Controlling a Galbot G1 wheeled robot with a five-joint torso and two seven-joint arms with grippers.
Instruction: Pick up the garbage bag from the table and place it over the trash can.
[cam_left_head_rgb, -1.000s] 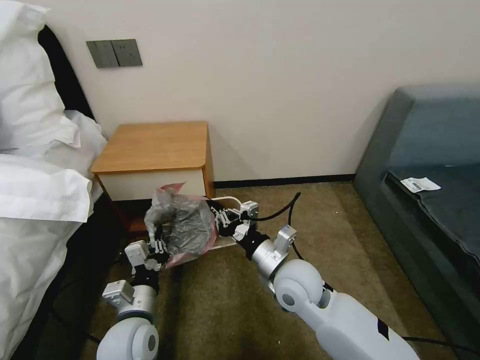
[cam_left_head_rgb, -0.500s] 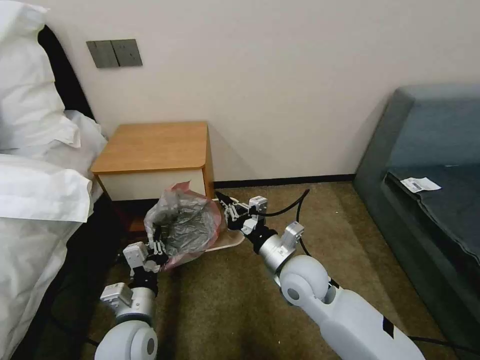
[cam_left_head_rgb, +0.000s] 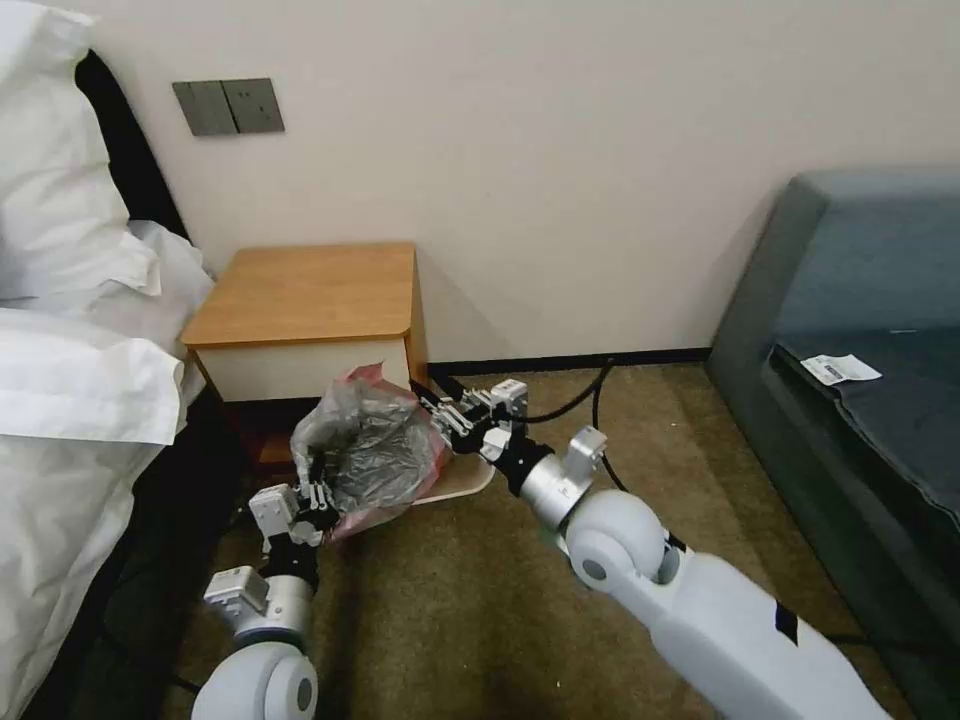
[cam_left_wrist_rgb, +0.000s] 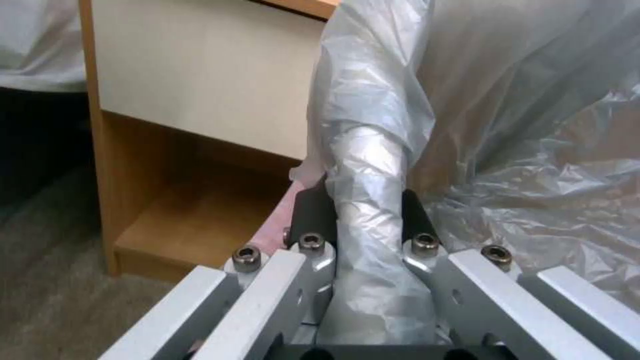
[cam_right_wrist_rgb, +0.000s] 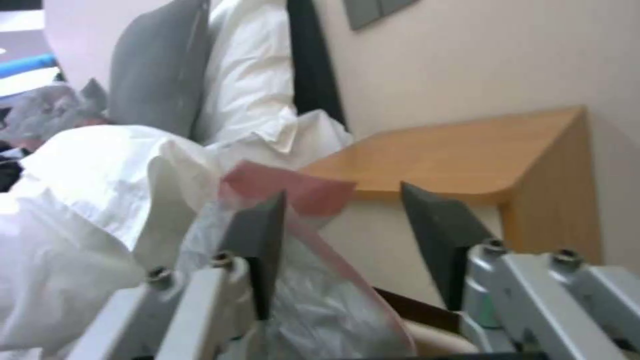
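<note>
The garbage bag hides most of the trash can, leaving a sliver of rim; the sofa is cut off at the right edge.

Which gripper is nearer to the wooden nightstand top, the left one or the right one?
Right. The right gripper is open at the garbage bag's rim, just below the table's front corner. The left gripper is lower, shut on the bag's near side.
</note>
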